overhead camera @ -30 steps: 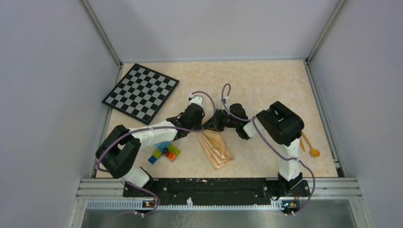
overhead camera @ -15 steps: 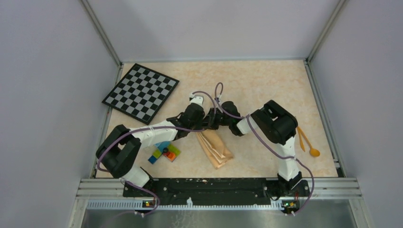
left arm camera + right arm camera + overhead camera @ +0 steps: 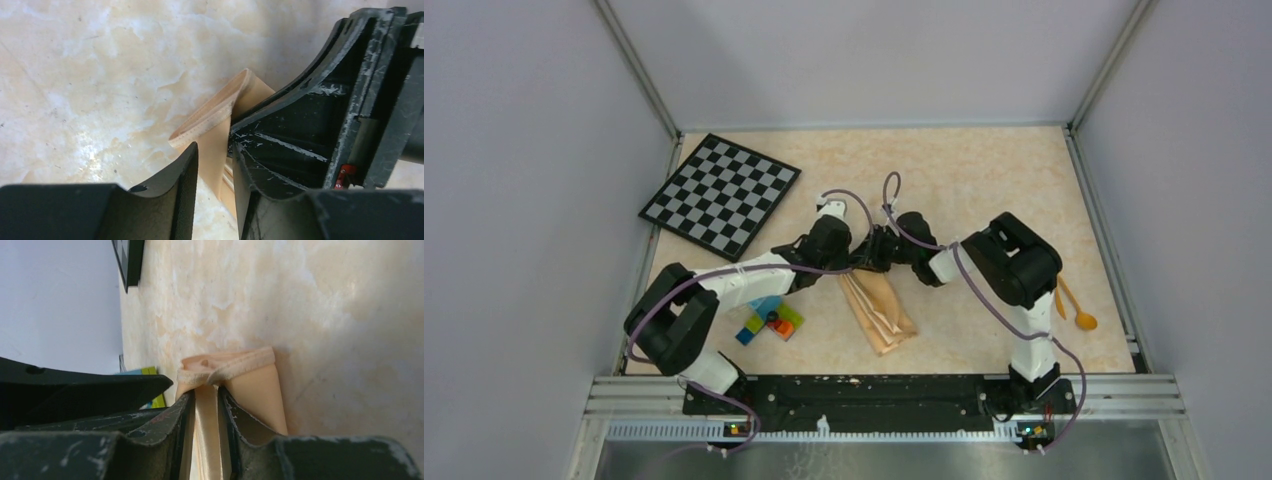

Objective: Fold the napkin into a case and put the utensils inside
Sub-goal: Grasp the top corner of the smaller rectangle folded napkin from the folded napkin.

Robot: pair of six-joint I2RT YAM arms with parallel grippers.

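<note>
The peach napkin (image 3: 882,312), folded into a narrow case, lies slanted near the table's front middle. Both grippers meet at its far end. My left gripper (image 3: 856,265) is open: in its wrist view the jaws (image 3: 214,150) stand apart, with a raised layer of the napkin (image 3: 210,115) between them and table showing through the gap. My right gripper (image 3: 871,262) is slightly open, and a standing fold of the napkin (image 3: 250,385) fills the narrow gap between its jaws (image 3: 206,392). The orange-yellow utensils (image 3: 1074,305), one a spoon, lie at the right edge.
A checkerboard (image 3: 721,192) lies at the back left. A cluster of coloured toy bricks (image 3: 769,318) sits under the left arm, left of the napkin. Rails and walls border the table on both sides.
Both grippers were shut on the napkin's far end and have now parted their jaws. The right wrist shifted left, then slightly back. The napkin stays in place.
</note>
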